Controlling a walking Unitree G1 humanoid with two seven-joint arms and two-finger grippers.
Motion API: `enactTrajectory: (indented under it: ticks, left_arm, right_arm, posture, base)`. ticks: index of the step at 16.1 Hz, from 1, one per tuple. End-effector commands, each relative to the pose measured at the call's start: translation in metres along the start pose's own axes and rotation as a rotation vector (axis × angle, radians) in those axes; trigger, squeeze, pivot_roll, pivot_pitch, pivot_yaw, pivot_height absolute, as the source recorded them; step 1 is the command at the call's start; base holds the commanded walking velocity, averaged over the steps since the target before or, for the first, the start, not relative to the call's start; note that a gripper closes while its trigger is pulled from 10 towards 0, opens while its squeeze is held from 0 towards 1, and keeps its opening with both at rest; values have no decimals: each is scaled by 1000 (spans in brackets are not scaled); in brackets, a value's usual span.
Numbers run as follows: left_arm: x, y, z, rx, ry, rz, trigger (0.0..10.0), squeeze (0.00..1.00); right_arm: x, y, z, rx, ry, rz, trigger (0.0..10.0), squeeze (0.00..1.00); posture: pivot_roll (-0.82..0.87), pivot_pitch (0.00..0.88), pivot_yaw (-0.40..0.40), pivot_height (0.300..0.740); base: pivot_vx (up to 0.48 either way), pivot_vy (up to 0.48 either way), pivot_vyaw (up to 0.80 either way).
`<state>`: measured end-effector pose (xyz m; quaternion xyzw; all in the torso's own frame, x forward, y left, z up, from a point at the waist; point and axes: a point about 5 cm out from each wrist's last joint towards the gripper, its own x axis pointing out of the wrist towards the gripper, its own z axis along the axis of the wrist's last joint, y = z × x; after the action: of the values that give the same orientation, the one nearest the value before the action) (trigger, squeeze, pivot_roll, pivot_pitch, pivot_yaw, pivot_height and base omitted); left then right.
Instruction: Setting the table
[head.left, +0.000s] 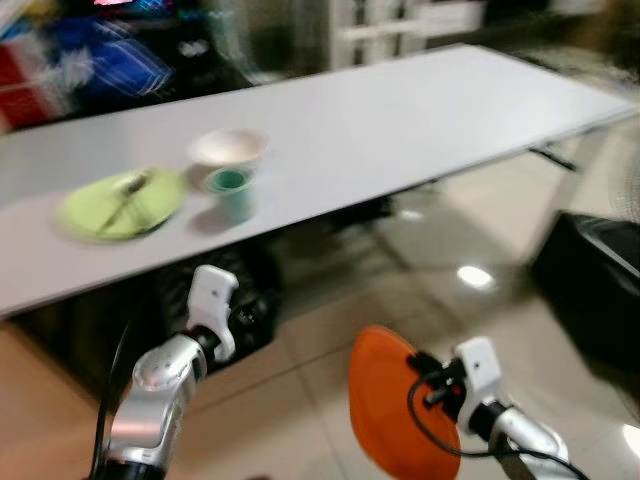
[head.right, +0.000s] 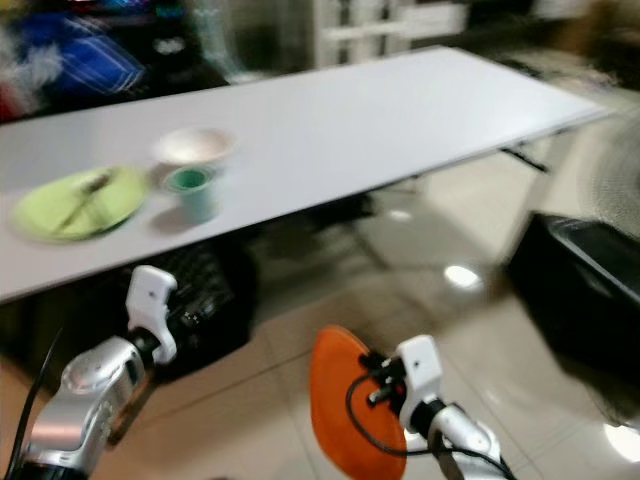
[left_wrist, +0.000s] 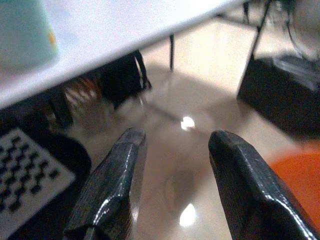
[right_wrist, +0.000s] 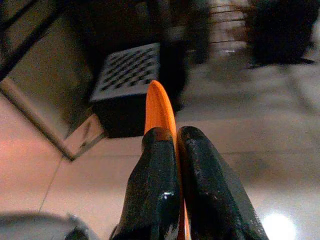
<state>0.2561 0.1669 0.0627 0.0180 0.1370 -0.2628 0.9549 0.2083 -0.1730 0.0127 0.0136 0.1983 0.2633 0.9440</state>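
Right wrist view is showing the right hand (right_wrist: 177, 145) pinching the orange plate (right_wrist: 159, 107) by its rim, both black fingers (right_wrist: 155, 185) closed flat against it, the plate standing on edge and running straight out ahead of the hand along the fingers. Head views are blurring, so the robot is probably walking or turning; fine detail on the counter (head.left: 400, 120) is soft. From the right hand, the counter is lying ahead, higher up and toward the left, with bare floor in between. A place setting is sitting on it up and away beyond the left hand (left_wrist: 175, 150): a green plate (head.left: 122, 203) with what looks like a utensil across it, a white bowl (head.left: 228, 146), and a teal cup (head.left: 232, 192) just beside the bowl. Left hand is hanging empty, fingers spread well apart, below the counter edge and nearer that setting than the right. Open counter top is lying ahead of the right hand, away from the green plate. Judgement: the carrying hand must rise above the edge and tip the orange plate from upright to flat before release.
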Motion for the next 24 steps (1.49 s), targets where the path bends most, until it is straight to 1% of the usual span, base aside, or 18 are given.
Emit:
enactTrajectory:
  ticks: [1,2,3,4,5,6,7,8,9,10,12,13,16,18,20,24]
  left_arm:
    - [4,-3,6,63,3,-60,10000,0]
    - [6,-4,5,82,11,-69,10000,0]
    - [8,-5,6,106,11,-80,10000,0]
    - [8,-6,6,106,11,-81,10000,0]
    - [10,-6,6,131,6,-77,10000,0]
    - [11,-6,7,152,4,-72,10000,0]
    - [13,-5,9,145,-10,-65,10000,0]
    - [17,-3,14,166,-27,-33,10000,0]
    - [19,-1,17,183,-34,-6,10000,0]
    - [21,-1,17,196,-23,6,10000,0]
    - [25,1,17,250,-8,44,10000,0]
    - [26,0,17,267,-4,44,10000,0]
    - [28,-3,15,266,0,40,10000,0]
    - [30,-6,14,251,10,30,10000,0]
    - [31,-8,15,275,7,29,10000,0]
    - [32,-7,15,297,15,41,10000,0]
  right_arm:
    - [6,1,16,-49,-91,29,10000,0]
    - [3,7,12,-54,-105,31,10000,0]
    - [-3,22,12,-58,-139,35,10000,0]
    - [-5,29,15,-65,-156,35,10000,0]
    - [-2,30,28,-74,-171,39,10000,0]
    - [0,29,36,-78,-183,37,10000,0]
    - [3,28,38,-77,-184,43,10000,0]
    - [7,25,37,-76,-182,48,10000,0]
    - [7,25,38,-77,-180,49,10000,0]
    - [8,25,38,-76,-178,48,10000,0]
    - [11,21,37,-71,-166,45,10000,0]
    - [12,19,34,-69,-158,42,10000,0]
    - [14,16,29,-63,-149,41,10000,0]
    - [15,15,26,-59,-146,43,10000,0]
    - [16,15,24,-55,-143,45,10000,0]
    - [18,14,21,-53,-143,50,10000,0]
  posture:
    - [24,0,69,740]
    - [26,0,72,740]
    - [24,0,74,740]
    - [21,0,77,740]
    - [18,0,79,740]
    - [16,0,80,740]
    - [15,0,80,740]
    - [17,0,77,740]
    - [17,0,78,740]
    - [17,0,78,740]
    - [21,0,76,740]
    - [22,0,75,740]
    - [24,0,75,740]
    - [25,0,76,740]
    - [26,0,77,740]
    - [27,0,77,740]
  base:
    - [0,0,0]
    - [0,0,0]
    - [0,0,0]
    - [0,0,0]
    - [0,0,0]
    - [0,0,0]
    - [0,0,0]
    - [480,0,0]
    - [480,0,0]
    - [480,0,0]
    - [480,0,0]
    - [469,0,0]
    - [439,0,0]
    - [437,0,0]
    - [433,0,0]
    - [347,-325,0]
